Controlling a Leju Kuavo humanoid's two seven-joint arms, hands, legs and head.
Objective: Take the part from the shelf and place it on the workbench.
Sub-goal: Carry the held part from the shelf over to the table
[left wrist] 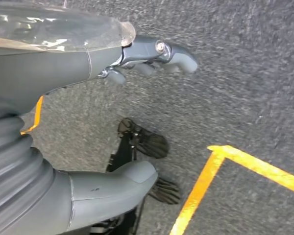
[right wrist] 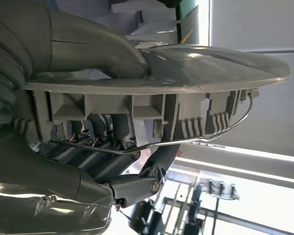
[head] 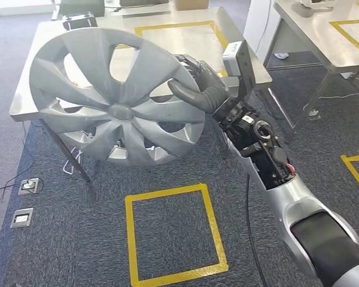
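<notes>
Grey carpet with yellow tape squares fronts the steel worktop (head: 29, 101) at twelve o'clock. Right hand (head: 200, 86) clamps the wheel cover (head: 119, 101) by its three-o'clock rim, carrying it clear; left hand (left wrist: 145, 54) hangs loose, empty.

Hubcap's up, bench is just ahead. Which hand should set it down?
Right. The right hand already grips the hubcap by its rim, held over the near edge of the workbench. The left hand hangs open over the carpet, holding nothing.
</notes>
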